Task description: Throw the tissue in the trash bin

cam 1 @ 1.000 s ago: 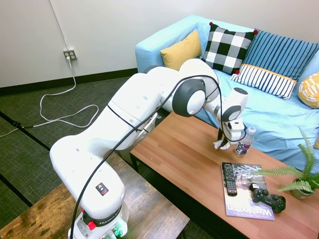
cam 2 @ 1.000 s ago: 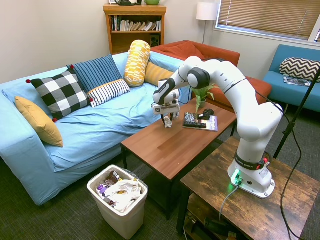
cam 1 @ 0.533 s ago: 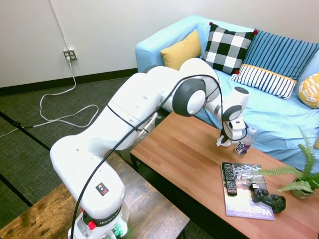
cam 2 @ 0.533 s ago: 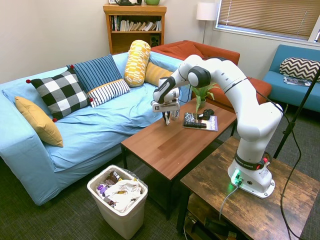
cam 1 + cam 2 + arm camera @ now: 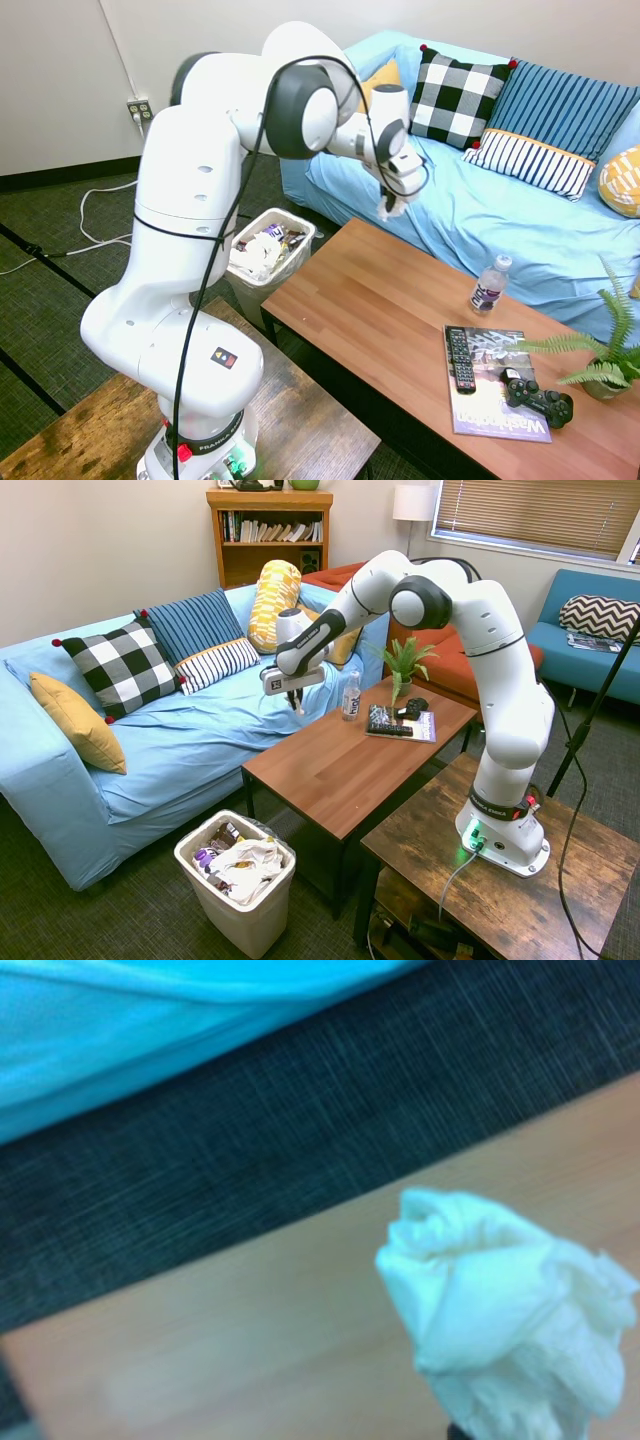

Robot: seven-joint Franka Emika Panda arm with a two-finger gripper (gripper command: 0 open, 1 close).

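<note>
The tissue [image 5: 388, 207] is pinched in the closed gripper [image 5: 390, 196] above the table edge [image 5: 322, 245]; early release would miss the trash bin [image 5: 262, 251].

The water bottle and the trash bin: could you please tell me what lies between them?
In the second exterior view, only bare tabletop and its near corner separate the water bottle from the trash bin.

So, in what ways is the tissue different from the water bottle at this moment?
The tissue is a soft crumpled white wad, while the water bottle is a rigid clear one with a purple label. The tissue hangs in the gripper above the table's edge near the sofa; the bottle stands upright on the coffee table. The tissue looks smaller than the bottle. Both are small, light items.
</note>
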